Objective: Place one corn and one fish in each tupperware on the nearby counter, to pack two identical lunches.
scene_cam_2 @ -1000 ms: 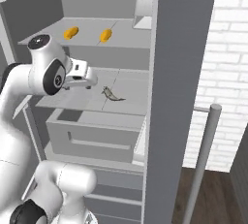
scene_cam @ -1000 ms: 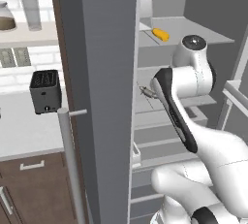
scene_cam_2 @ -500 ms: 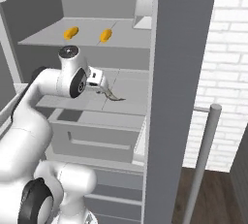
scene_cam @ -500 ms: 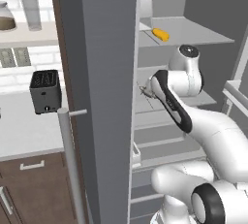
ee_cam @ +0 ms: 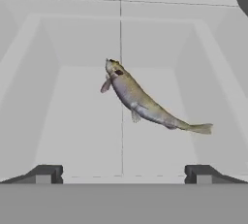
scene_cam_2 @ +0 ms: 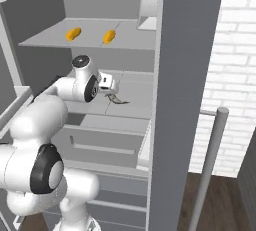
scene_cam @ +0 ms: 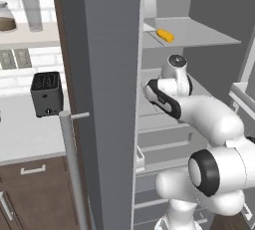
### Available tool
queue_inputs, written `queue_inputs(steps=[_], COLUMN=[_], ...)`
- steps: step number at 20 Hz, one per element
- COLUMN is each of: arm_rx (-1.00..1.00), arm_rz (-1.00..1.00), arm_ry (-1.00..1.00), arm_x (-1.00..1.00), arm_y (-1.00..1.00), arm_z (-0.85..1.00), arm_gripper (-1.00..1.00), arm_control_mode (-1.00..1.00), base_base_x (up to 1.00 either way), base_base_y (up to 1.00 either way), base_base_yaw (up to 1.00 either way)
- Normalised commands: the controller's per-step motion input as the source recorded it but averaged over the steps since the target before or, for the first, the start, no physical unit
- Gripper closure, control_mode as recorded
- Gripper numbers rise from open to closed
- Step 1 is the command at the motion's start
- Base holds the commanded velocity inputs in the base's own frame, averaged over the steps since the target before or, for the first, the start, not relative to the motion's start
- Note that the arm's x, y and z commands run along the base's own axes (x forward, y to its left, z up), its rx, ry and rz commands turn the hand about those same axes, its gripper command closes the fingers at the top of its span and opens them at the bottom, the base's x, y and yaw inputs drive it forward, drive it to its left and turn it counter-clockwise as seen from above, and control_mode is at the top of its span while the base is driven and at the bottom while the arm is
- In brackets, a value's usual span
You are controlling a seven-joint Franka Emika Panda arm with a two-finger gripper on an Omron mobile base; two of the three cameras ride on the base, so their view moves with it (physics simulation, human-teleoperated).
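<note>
A white robot arm reaches into an open refrigerator, its gripper (ee_cam: 123, 173) spread wide, the two dark fingertips (ee_cam: 44, 173) standing far apart at the near edge of the hand view with nothing between them. Just beyond the tips, a single grey-brown fish (ee_cam: 145, 103) lies on the pale middle shelf (ee_cam: 77, 136), head angled toward the back wall and thin tail toward the right; it sits ahead of the gripper and untouched. From the right base view, the gripper (scene_cam_2: 107, 83) hangs level with that shelf, the fish (scene_cam_2: 118, 99) just beside it. On the shelf above, two yellow-orange corn cobs (scene_cam_2: 73, 34) (scene_cam_2: 109, 36) rest apart from each other, well clear of the arm; the left base view catches one cob (scene_cam: 165, 36) there. Farther off, past the open fridge door (scene_cam: 107, 99), a black toaster (scene_cam: 47, 93) stands on the pale counter (scene_cam: 25, 134) over dark wooden cabinets.
</note>
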Motion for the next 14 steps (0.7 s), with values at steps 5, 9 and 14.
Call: queue_inputs(steps=[5, 9, 14], arm_rx=[-0.04, -0.07, -0.05], arm_rz=[0.01, 0.00, 0.01], arm_ry=[0.02, 0.07, 0.00], arm_x=[0.57, 0.43, 0.43], arm_y=[-0.17, 0.00, -0.04], arm_z=[-0.45, -0.44, -0.34], arm_gripper=[-1.00, -1.00, -1.00], arm_control_mode=[-1.00, -1.00, -1.00], base_base_x=[0.00, 0.00, 0.00], base_base_y=[0.00, 0.00, 0.00], base_base_yaw=[0.00, 0.00, 0.00])
